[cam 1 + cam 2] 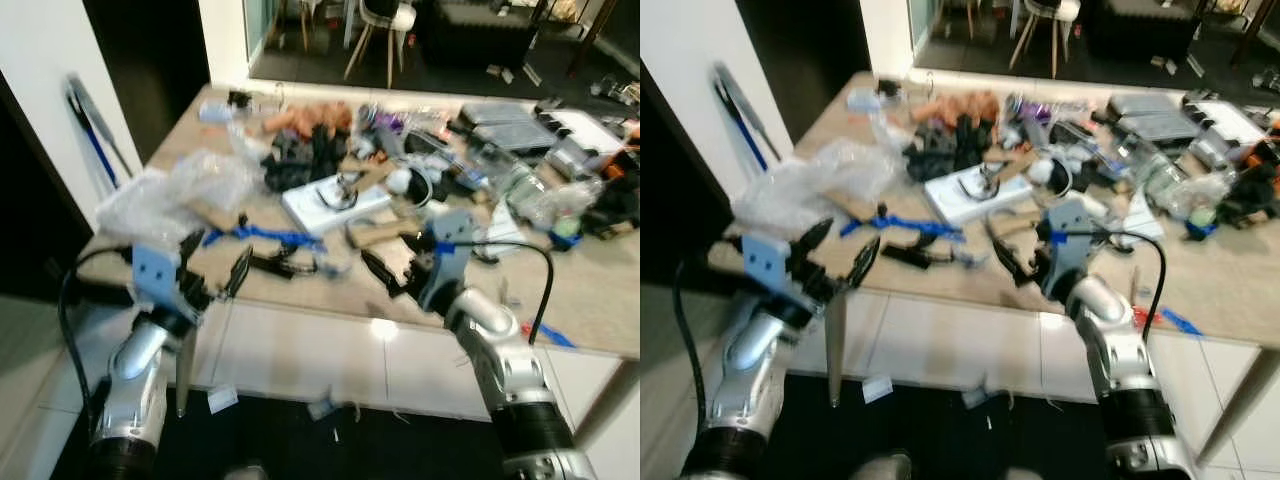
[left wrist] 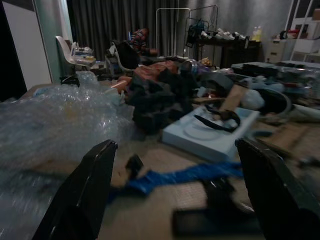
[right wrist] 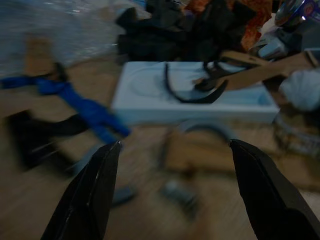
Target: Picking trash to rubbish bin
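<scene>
Two grippers — left gripper (image 1: pixel 212 262), right gripper (image 1: pixel 392 272) — spread above blue strip (image 1: pixel 262 237), lying crosswise.

White wall (image 1: pixel 50 60) left, chairs (image 1: pixel 385 15) beyond the beige counter (image 1: pixel 590 290).

Chairs and a dark floor back there.
White chair (image 1: pixel 385 15) beyond the counter's far edge; white floor tiles (image 1: pixel 300 355) below the worktop.
</scene>
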Controlling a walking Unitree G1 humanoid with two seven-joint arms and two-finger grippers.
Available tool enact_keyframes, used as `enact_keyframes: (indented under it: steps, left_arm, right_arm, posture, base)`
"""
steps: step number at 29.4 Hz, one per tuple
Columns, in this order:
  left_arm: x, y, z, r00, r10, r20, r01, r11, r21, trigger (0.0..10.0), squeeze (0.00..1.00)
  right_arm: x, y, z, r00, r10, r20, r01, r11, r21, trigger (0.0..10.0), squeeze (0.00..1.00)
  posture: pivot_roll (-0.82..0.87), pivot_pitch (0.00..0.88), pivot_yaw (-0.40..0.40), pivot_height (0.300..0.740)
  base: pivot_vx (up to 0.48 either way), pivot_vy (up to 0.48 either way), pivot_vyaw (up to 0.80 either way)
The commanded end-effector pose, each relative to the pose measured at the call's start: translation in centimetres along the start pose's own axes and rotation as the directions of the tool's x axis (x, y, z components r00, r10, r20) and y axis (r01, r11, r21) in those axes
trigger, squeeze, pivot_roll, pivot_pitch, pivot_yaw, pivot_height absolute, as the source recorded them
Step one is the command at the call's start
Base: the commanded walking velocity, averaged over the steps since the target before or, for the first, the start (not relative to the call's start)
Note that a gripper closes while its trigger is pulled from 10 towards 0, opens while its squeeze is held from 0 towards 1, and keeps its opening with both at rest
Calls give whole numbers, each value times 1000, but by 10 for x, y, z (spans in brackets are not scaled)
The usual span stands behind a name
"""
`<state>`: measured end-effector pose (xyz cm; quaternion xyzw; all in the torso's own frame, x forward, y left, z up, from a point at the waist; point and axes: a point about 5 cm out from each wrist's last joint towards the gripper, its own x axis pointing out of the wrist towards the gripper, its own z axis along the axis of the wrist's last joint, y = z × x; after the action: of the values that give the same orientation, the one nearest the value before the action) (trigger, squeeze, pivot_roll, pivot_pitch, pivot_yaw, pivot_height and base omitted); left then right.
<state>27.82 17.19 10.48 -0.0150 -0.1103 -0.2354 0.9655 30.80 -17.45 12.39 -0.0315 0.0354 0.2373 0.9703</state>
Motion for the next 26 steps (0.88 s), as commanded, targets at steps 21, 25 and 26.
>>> enact_keyframes:
  steps: [21,25,26]
  left_arm:
    - [-4,6,14,947,-246,-206,297,915,274,10000,0]
    - [-1,11,18,942,-254,-220,312,904,291,10000,0]
    - [-1,11,18,942,-254,-220,312,904,291,10000,0]
  right_arm:
    - [-25,-6,3,927,325,-189,-336,941,-31,10000,0]
    - [-31,-5,9,895,391,-213,-406,913,-32,10000,0]
    - [-31,-5,9,895,391,-213,-406,913,-32,10000,0]
  posture:
    - [-2,0,-18,740]
    - [-6,0,-10,740]
    - [-6,0,-10,740]
  base:
    - [0,0,0]
    - [0,0,0]
    - [0,0,0]
